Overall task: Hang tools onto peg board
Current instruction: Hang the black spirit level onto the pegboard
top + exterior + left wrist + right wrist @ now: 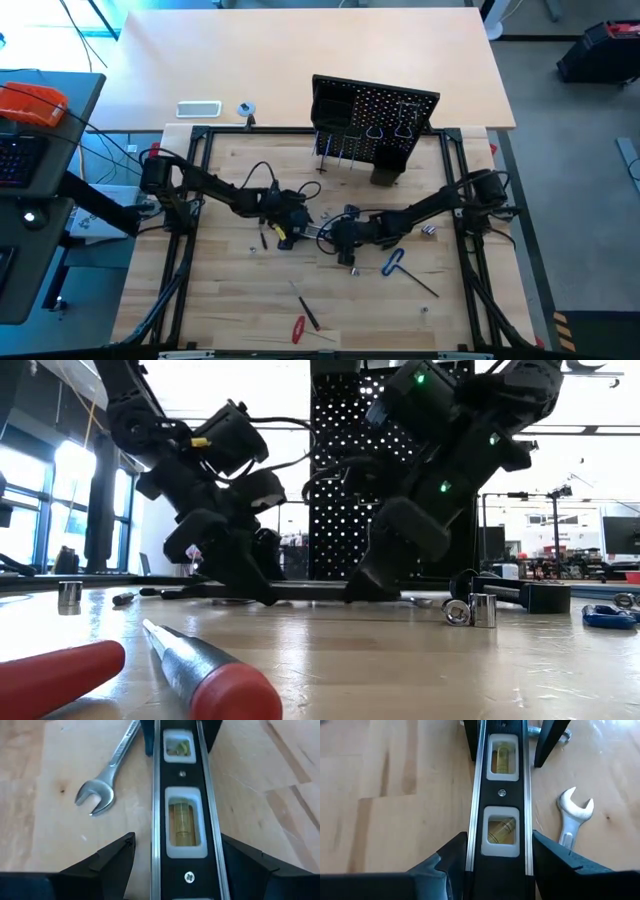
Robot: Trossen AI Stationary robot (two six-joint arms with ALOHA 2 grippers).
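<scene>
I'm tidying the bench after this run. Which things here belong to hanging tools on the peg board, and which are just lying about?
Job:
peg board
bar level, straddled by left gripper and right gripper
wrench
blue-handled hex key
red-handled screwdrivers

Lying about:
white phone-like slab on the far table
orange case

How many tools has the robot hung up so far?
The peg board already has a few things hanging on it, though what they are is hard to tell. Right now the left hand and right hand both straddle the bar level lying on the table. The silver wrench, blue-handled hex key and red-handled screwdriver are waiting on the table.
</scene>
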